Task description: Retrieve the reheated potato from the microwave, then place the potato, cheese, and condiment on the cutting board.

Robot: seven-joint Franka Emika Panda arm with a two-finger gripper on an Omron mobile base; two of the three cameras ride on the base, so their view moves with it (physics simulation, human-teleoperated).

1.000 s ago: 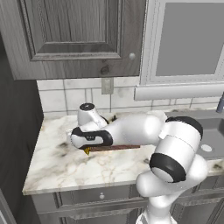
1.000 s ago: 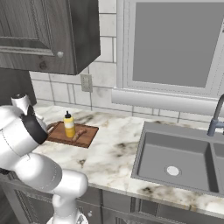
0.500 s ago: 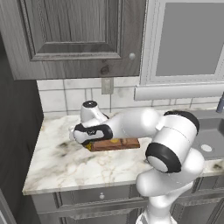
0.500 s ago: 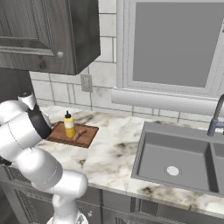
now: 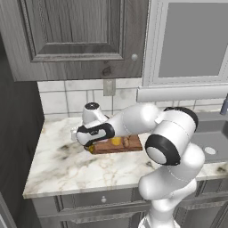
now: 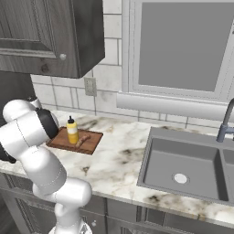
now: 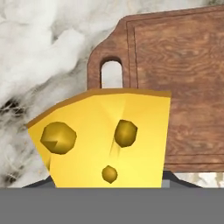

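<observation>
One cheese wedge (image 7: 105, 140) grasped in the jaws above the marble surface (image 6: 119, 155), one cutting board (image 7: 175, 78) at 1 o'clock, carrying one condiment bottle (image 6: 71, 131) and one potato (image 6: 82, 140).

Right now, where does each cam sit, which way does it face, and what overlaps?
Left base view: behind the arm on its left, looking forward and down at the counter; the arm rises lower right and reaches left over the board.
Right base view: behind on the right, facing counter and sink; the arm rises lower left beside the board, with the condiment and potato on it.
Hand view: on the hand, looking down past the gripped cheese at the board's handle end.
Shared: all three show the board.
</observation>
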